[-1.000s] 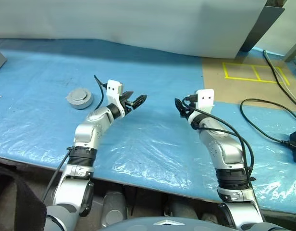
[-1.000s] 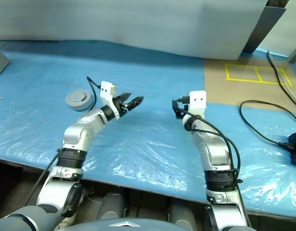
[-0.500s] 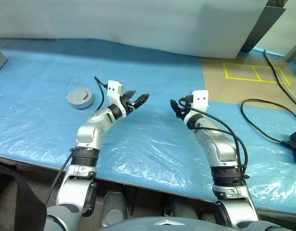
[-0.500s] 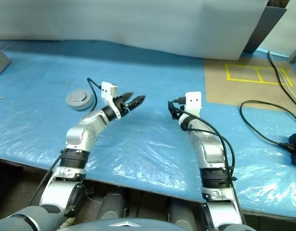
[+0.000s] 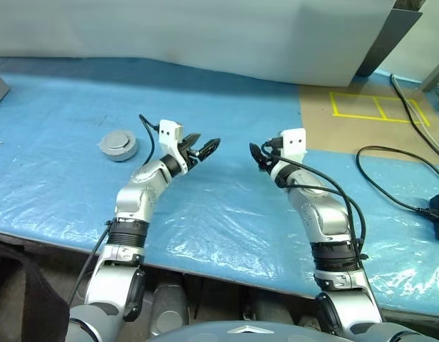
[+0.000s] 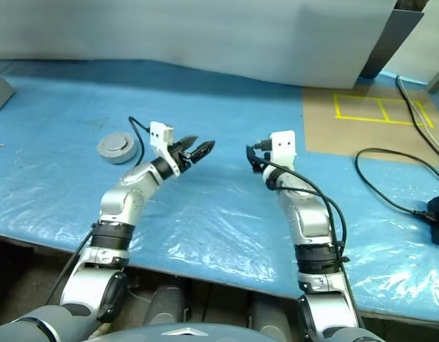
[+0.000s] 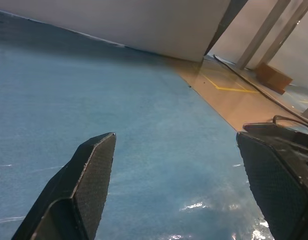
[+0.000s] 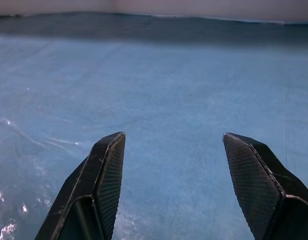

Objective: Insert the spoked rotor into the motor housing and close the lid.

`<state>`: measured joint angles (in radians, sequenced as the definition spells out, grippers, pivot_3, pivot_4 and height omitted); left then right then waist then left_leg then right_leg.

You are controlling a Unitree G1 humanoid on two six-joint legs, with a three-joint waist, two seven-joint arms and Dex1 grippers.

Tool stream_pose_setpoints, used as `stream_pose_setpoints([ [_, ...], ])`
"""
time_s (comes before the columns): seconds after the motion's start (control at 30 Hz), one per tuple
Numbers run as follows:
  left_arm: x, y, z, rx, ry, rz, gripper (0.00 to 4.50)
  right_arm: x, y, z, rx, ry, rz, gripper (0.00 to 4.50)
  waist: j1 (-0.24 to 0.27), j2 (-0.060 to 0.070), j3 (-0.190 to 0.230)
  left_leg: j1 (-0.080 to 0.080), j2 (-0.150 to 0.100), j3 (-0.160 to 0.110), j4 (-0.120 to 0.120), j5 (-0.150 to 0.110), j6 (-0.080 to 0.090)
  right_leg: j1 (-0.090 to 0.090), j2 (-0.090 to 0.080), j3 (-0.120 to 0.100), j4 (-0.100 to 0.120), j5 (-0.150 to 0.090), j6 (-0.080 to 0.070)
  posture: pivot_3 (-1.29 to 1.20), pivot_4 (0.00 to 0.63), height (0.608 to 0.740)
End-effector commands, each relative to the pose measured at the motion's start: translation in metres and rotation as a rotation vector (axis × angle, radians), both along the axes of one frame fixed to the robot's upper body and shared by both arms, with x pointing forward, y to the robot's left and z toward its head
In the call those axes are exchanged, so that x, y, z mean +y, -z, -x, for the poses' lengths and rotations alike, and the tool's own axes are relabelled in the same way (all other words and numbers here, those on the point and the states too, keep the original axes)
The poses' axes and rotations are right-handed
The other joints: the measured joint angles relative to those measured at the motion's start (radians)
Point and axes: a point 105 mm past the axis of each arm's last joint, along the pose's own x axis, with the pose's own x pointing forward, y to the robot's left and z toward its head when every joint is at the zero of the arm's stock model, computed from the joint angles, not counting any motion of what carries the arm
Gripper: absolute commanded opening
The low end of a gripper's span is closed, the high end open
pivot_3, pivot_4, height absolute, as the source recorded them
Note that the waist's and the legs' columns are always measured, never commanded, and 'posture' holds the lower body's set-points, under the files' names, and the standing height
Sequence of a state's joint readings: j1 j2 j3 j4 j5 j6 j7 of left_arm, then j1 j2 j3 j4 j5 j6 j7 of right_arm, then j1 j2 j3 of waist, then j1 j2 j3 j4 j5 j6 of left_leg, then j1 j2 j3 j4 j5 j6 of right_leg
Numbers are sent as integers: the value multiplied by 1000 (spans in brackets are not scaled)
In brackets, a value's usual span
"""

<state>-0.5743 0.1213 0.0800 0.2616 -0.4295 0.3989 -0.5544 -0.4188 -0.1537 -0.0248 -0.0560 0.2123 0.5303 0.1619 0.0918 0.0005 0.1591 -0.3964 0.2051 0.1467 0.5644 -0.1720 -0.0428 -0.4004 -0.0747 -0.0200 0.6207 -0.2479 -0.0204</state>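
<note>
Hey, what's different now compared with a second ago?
Nothing was taken hold of or let go, and only the arms have moved a little. The left pincer and right pincer stay open and empty above the blue sheet; the grey round part lies where it was.

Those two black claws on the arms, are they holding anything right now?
No. The left gripper and right gripper are both open and empty above the blue sheet.
</note>
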Motion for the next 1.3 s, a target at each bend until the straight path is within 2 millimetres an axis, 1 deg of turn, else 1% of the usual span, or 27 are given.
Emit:
stream_pose_setpoints([
  [0.03, 3, -19, -5, -37, -20, 64, 4024, 5, -17, -2, -76, -12, -4, 3238, 0, 0, 0, 0, 0, 0, 0, 0, 0, 0, 0, 0, 0, 0, 0, 0, 150, 740],
  [0.2, 3, -19, -7, -32, -19, 57, 4024, 4, -16, -3, -74, 0, -19, 3238, 0, 0, 0, 0, 0, 0, 0, 0, 0, 0, 0, 0, 0, 0, 0, 0, 150, 740],
  [0.33, -2, -18, -3, -40, 12, 37, 4024, 3, -15, -2, -78, 7, -19, 3238, 0, 0, 0, 0, 0, 0, 0, 0, 0, 0, 0, 0, 0, 0, 0, 0, 150, 740],
  [0.63, -7, -18, -9, -30, 6, 27, 4024, -4, -10, 2, -52, 52, -21, 3238, 0, 0, 0, 0, 0, 0, 0, 0, 0, 0, 0, 0, 0, 0, 0, 0, 150, 740],
  [0.83, -13, -13, -5, -15, 23, 36, 4024, -9, -9, 3, -47, 66, -28, 3238, 1, 0, 0, 0, 0, 0, 0, 0, 0, 0, 0, 0, 0, 0, 0, 0, 150, 740],
  [0.9, -14, -13, -5, -14, 19, 28, 4024, -6, -9, 3, -49, 60, -26, 3238, 1, 0, 0, 0, 0, 0, 0, 0, 0, 0, 0, 0, 0, 0, 0, 0, 150, 740],
  [1.0, -13, -17, -7, -22, 16, 28, 4024, -1, -9, 3, -46, 41, -19, 3238, 0, 0, 0, 0, 0, 0, 0, 0, 0, 0, 0, 0, 0, 0, 0, 0, 150, 740],
  [1.07, -9, -15, -6, -17, 1, 36, 4024, -1, -7, 2, -35, 44, -18, 3238, 0, 0, 0, 0, 0, 0, 0, 0, 0, 0, 0, 0, 0, 0, 0, 0, 150, 740],
  [1.17, -6, -12, -1, -17, -3, 40, 4024, 2, -9, 1, -45, 33, -2, 3238, 0, 0, 0, 0, 0, 0, 0, 0, 0, 0, 0, 0, 0, 0, 0, 0, 150, 740],
  [1.23, -3, -9, -1, -21, -25, 27, 4024, 1, -9, 0, -45, 37, 1, 3238, -1, 0, 0, 0, 0, 0, 0, 0, 0, 0, 0, 0, 0, 0, 0, 0, 150, 740],
  [1.3, -1, -7, -3, -29, -50, -1, 4024, -4, -7, -1, -40, 62, 24, 3238, 0, 0, 0, 0, 0, 0, 0, 0, 0, 0, 0, 0, 0, 0, 0, 0, 150, 740],
])
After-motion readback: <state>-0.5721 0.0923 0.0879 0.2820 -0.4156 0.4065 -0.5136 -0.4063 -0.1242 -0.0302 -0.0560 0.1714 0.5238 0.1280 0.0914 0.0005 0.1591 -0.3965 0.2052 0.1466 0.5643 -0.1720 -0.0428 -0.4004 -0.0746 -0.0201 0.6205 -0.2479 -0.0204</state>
